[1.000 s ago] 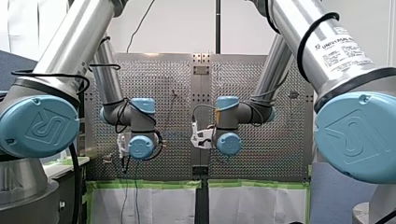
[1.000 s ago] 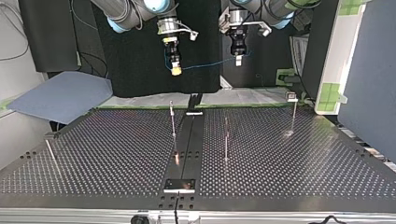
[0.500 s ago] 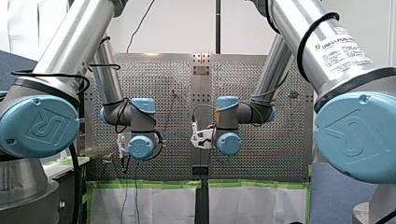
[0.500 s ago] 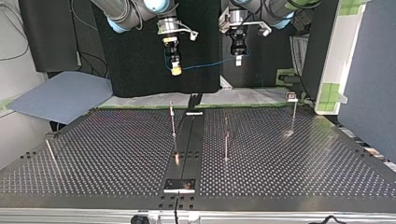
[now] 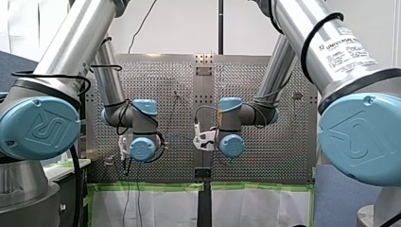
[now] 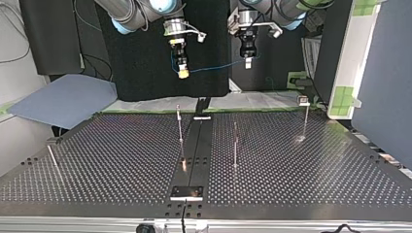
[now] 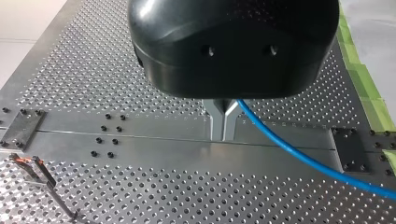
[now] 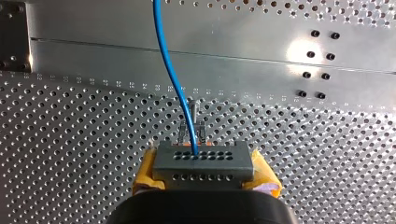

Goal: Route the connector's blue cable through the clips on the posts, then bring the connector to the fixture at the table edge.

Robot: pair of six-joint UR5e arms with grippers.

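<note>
In the right wrist view a grey connector [image 8: 203, 161] with rows of holes sits between the yellow pads [image 8: 147, 175] of my right gripper [image 8: 204, 170], which is shut on it. The blue cable [image 8: 168, 70] runs out of the connector, over a clip post [image 8: 192, 121] below it. Seen in the top view, my right gripper [image 6: 182, 72] hangs high behind the table. The cable [image 6: 214, 67] sags across to my left gripper [image 6: 248, 61]. My left gripper's metal fingers [image 7: 223, 125] are shut on the blue cable [image 7: 299, 151], which trails off to one side.
Thin posts [image 6: 179, 124] [image 6: 235, 145] [image 6: 305, 119] stand on the perforated table [image 6: 121, 165], and a slanted rod [image 6: 52, 158] stands at the top view's left. A small plate fixture [image 6: 186, 192] sits at the near table edge. A copper-tipped clip post [image 7: 35, 170] rises below my left gripper.
</note>
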